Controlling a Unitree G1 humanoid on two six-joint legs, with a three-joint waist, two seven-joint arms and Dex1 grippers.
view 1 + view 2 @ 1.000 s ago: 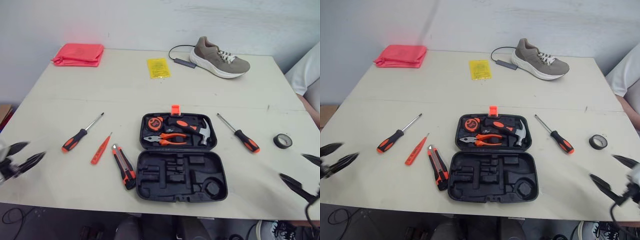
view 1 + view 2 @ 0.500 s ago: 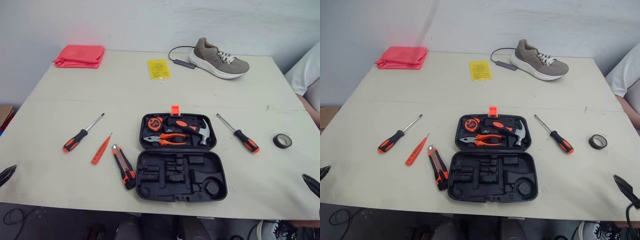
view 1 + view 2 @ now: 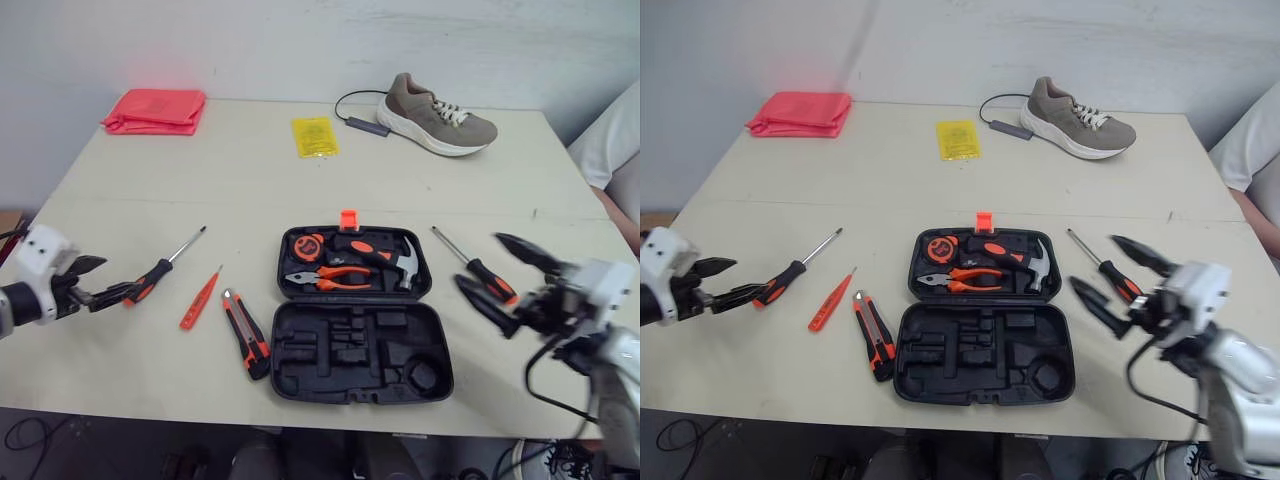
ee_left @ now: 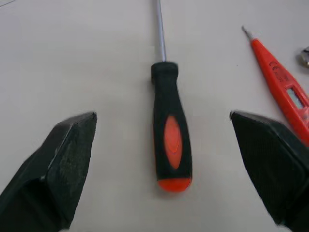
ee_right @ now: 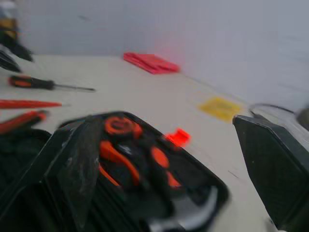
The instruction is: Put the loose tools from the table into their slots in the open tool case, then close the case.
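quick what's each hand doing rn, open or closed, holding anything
left hand: open, empty, fingers either side of the left screwdriver handle.
right hand: open, empty, by the right screwdriver.

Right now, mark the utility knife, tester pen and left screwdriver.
utility knife (image 3: pixel 246 333): left eye view, middle
tester pen (image 3: pixel 200 300): left eye view, orange barrel
left screwdriver (image 4: pixel 165 104): left wrist view, black grip

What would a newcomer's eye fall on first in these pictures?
The open black tool case in the middle of the table stands out first, with a hammer in its far half. Then come the two open grippers: the left gripper points at the left screwdriver, and the right gripper is near the right screwdriver. A beige shoe sits at the far edge.
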